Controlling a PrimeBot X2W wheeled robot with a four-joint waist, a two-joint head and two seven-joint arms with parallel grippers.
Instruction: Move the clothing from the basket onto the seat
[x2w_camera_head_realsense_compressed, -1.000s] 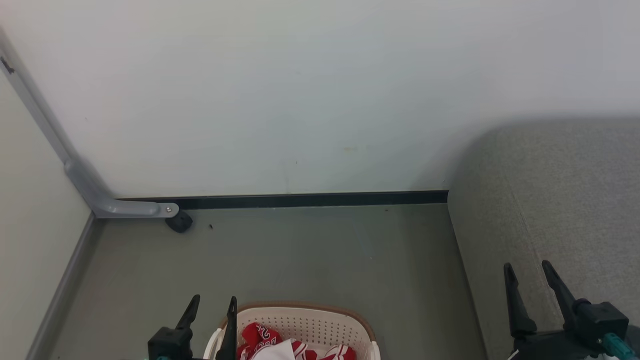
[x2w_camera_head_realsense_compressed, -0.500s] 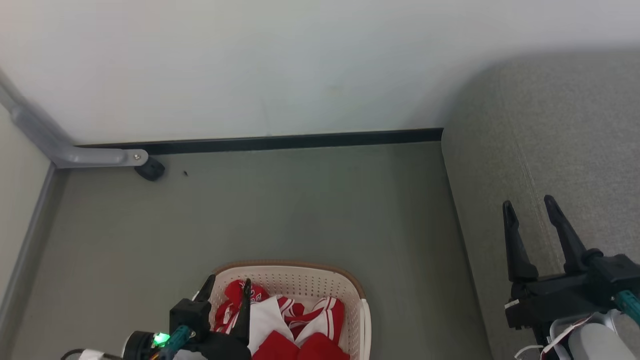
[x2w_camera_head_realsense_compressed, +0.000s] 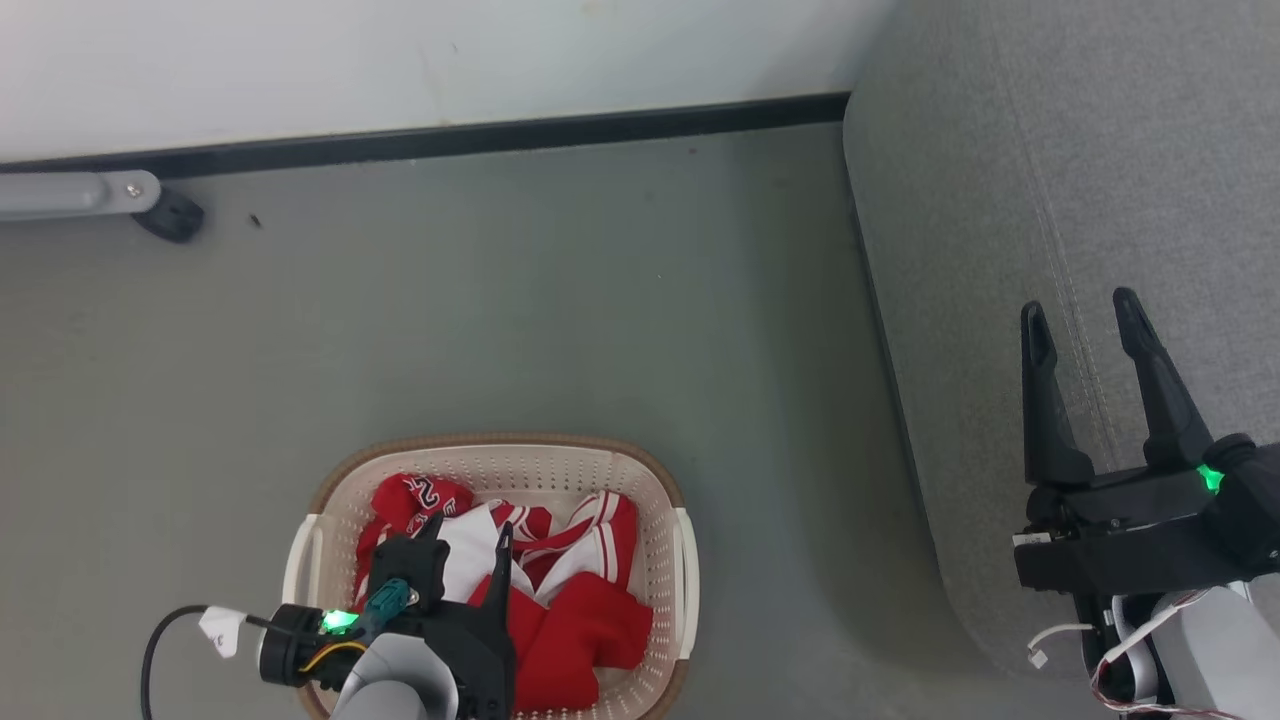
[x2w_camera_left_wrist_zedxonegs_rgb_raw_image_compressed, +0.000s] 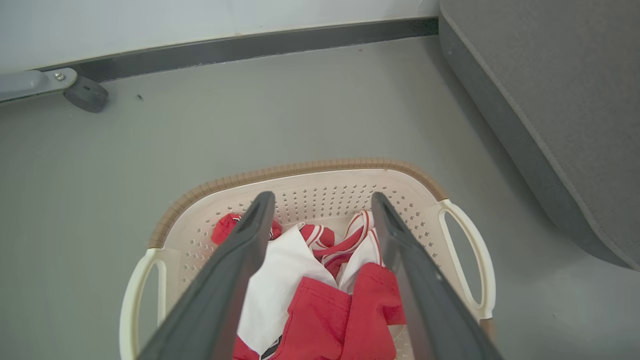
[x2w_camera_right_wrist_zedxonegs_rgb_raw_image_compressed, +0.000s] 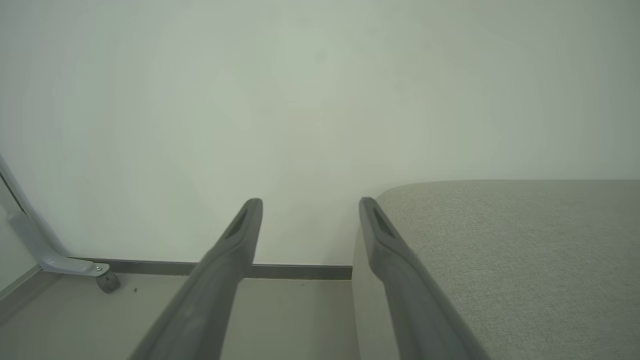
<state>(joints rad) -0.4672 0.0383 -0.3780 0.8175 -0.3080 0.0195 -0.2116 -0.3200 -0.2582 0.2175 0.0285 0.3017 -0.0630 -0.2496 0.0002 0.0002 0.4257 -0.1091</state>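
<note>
sitting w/ handles (x2w_camera_head_realsense_compressed: 686, 570) left-right, basket (x2w_camera_head_realsense_compressed: 520, 470) holds clothing (x2w_camera_head_realsense_compressed: 590, 620).

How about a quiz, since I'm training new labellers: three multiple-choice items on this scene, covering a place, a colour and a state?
1. Where does the laundry basket stand?
A) on the floor beside the sofa cushion
B) on the cushion
C) on a table

2. What colours is the clothing?
A) blue and yellow
B) red and white
C) all black

3. How is the left hand?
A) shut on a garment
B) resting on the cushion
C) open over the basket, holding nothing

Answers: 1 A, floor shows all round the basket; 2 B, red fabric with white trim; 3 C, its fingers stand apart, clothing lying loose below.
</note>
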